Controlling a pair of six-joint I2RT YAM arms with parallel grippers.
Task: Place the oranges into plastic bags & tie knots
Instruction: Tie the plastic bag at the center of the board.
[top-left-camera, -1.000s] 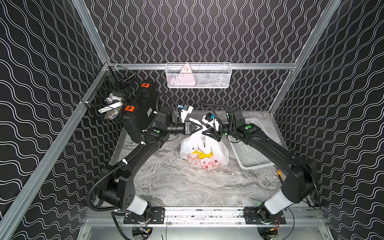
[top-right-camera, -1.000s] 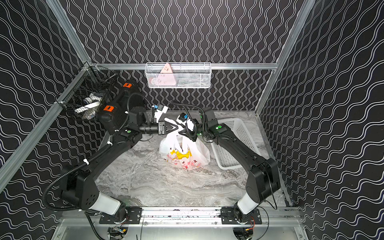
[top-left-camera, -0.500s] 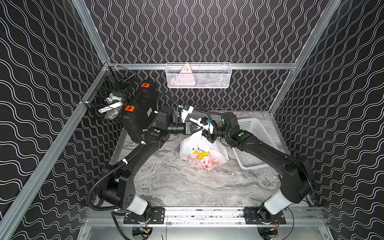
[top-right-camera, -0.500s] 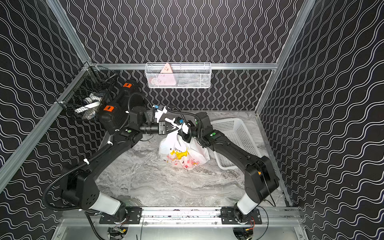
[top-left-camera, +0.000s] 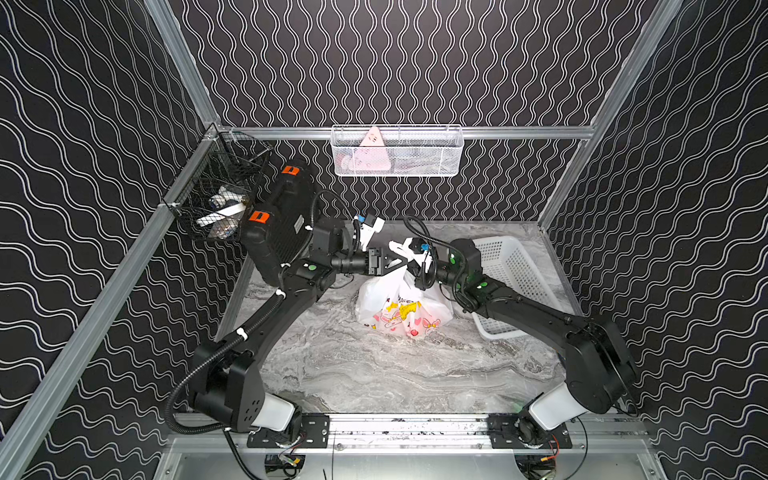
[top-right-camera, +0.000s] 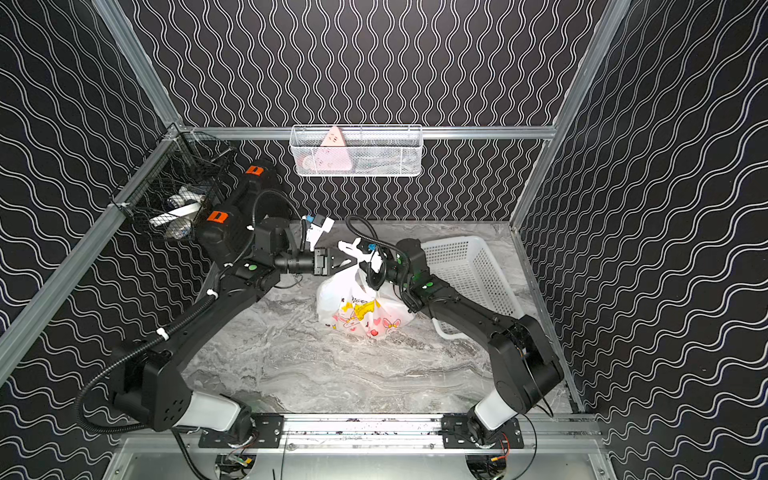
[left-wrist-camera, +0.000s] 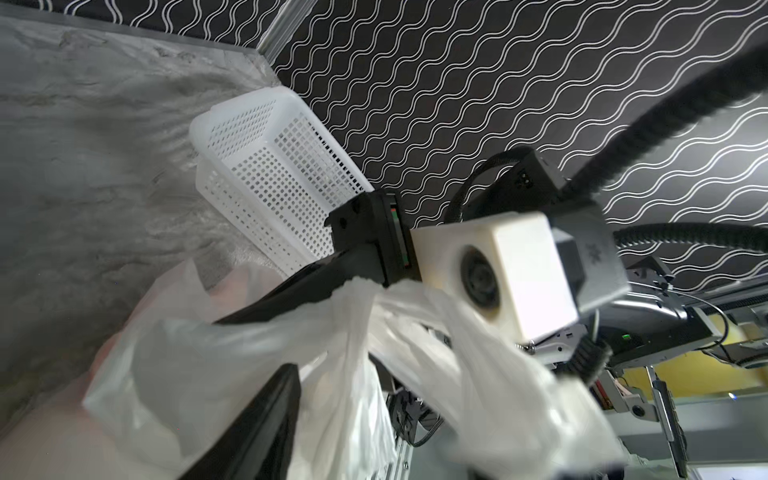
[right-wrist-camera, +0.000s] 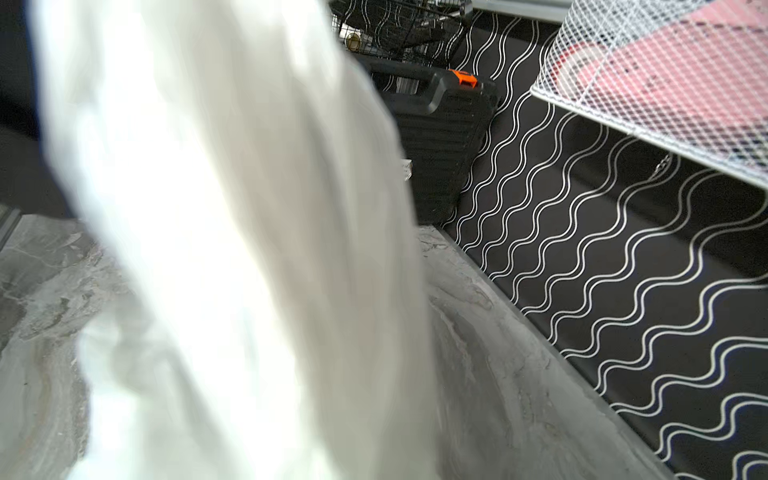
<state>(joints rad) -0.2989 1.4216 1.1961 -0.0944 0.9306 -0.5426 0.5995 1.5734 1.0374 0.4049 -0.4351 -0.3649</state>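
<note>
The left jaws stand spread and grip nothing. A white handle strip of the bag (top-left-camera: 401, 316) runs between them. The right jaws face them, nearly touching, and are closed on the bag's gathered neck, which is drawn up taut to them. The bag's printed belly rests on the desk (top-left-camera: 353, 365) just below both jaws. White handle tails (top-left-camera: 397, 249) stick up just above the gap between the jaws. The basket (top-left-camera: 513, 266) lies behind the right jaws, well apart from the left.
</note>
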